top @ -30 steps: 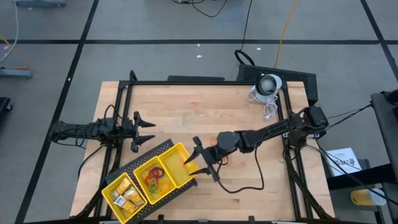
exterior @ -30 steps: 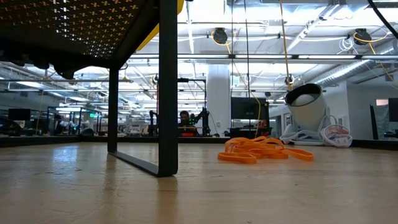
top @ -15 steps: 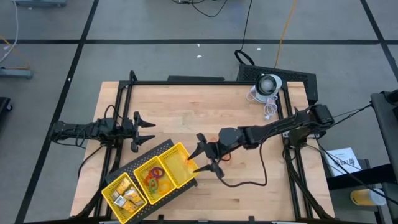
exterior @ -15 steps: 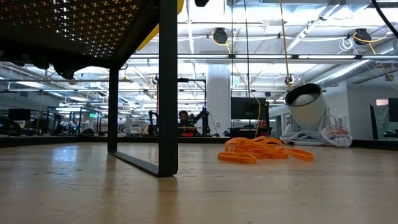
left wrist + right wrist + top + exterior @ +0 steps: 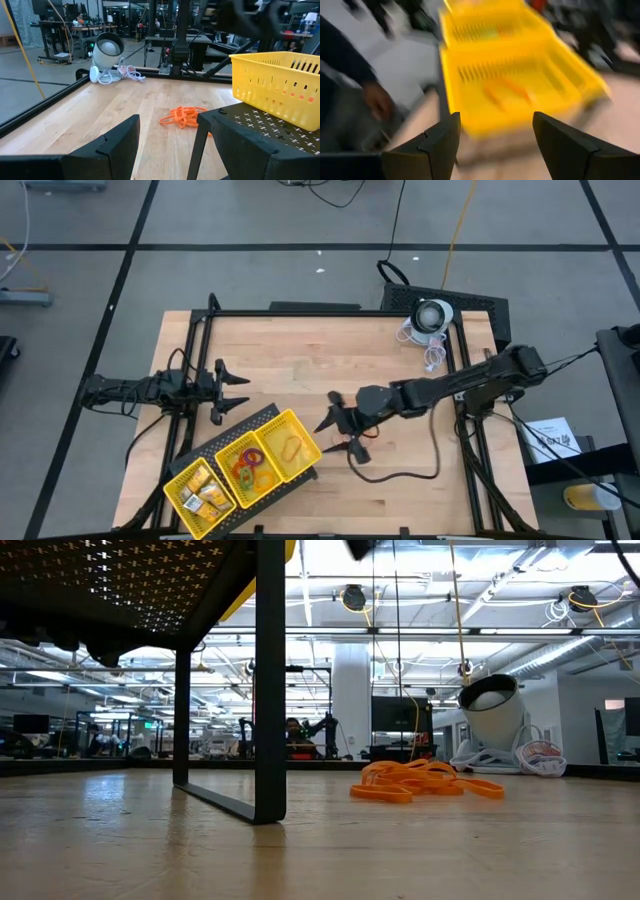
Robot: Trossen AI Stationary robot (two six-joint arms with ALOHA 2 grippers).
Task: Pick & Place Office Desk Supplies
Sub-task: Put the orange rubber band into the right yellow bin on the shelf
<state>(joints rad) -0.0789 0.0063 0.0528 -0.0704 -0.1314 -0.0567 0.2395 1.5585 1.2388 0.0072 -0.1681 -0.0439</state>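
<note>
Orange rubber-band loops (image 5: 425, 781) lie in a pile on the surface (image 5: 300, 350), near the yellow tray (image 5: 245, 470), w/ one loop (image 5: 291, 448) in its end compartment. Right gripper (image 5: 335, 435) hovers between them, fingers spread, empty. Left gripper (image 5: 232, 391) waits by the left edge, fingers spread.

A light wooden table (image 5: 300, 350) framed by black rails is seen. A heap of orange rubber-band loops (image 5: 425, 781) lies near its middle. A black perforated stand (image 5: 235, 430), carrying a yellow tray (image 5: 243, 470), is set at the near left. A white round lamp-like device (image 5: 432, 315) with cables rests at the far right corner.
</note>
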